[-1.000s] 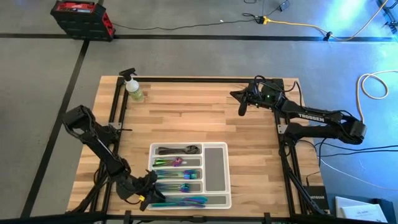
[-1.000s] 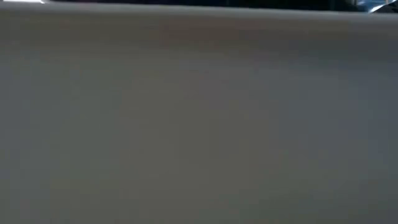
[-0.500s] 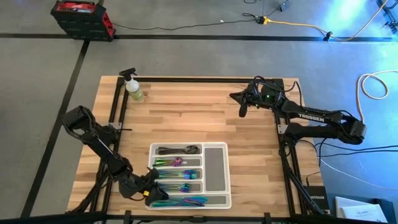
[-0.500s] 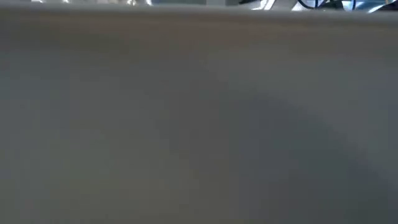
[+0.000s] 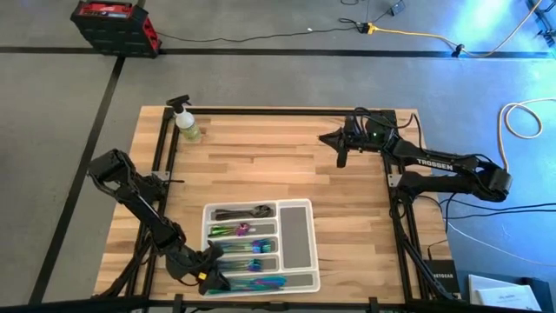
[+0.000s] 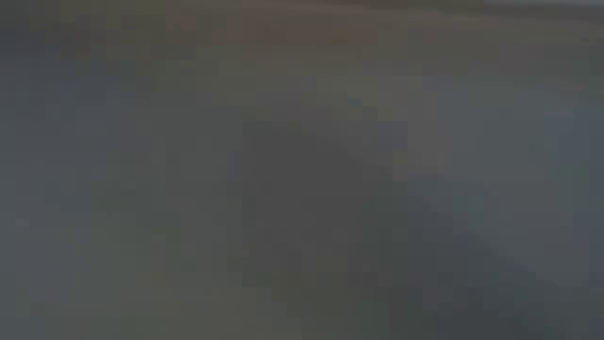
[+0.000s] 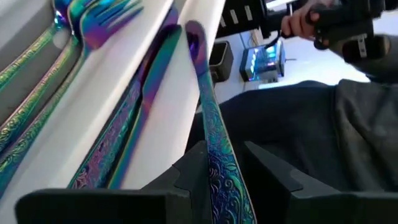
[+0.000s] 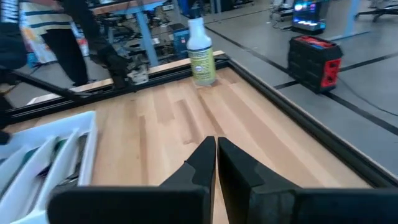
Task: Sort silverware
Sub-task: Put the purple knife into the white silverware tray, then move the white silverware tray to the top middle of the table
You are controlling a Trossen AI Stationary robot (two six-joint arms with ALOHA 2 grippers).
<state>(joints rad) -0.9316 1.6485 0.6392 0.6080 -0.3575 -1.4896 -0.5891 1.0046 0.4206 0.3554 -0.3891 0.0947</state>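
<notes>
Iridescent silverware (image 5: 248, 246) lies sorted in the left compartments of a white tray (image 5: 297, 235) at the table's near middle, with dark pieces in the farthest compartment. My left gripper (image 5: 214, 280) is at the tray's near left corner, slightly open, with one iridescent piece (image 7: 208, 106) running between its fingers; the piece's far end lies at the tray's wall (image 7: 180, 74). My right gripper (image 5: 340, 155) hangs shut above the table's far right part, holding nothing. The low view shows only a grey blur. My left gripper has the iridescent piece's patterned handle (image 7: 222, 177) between its two fingers, which lie along it. The handle lies against one finger (image 7: 194, 177); a dark gap shows between it and the other finger (image 7: 268, 168). The piece slants up along the outside of the tray's wall.
A yellow-green spray bottle (image 5: 186, 124) stands at the table's far left corner. A black rail frames the table top. Bare wood lies between the tray and my right gripper. In the left wrist view, a person's hand (image 7: 298, 22) shows beyond the table's edge.
The tray has slid a little toward the table's left edge and turned slightly, its far left corner coming nearer. My left gripper has stayed at the tray's near left corner.
</notes>
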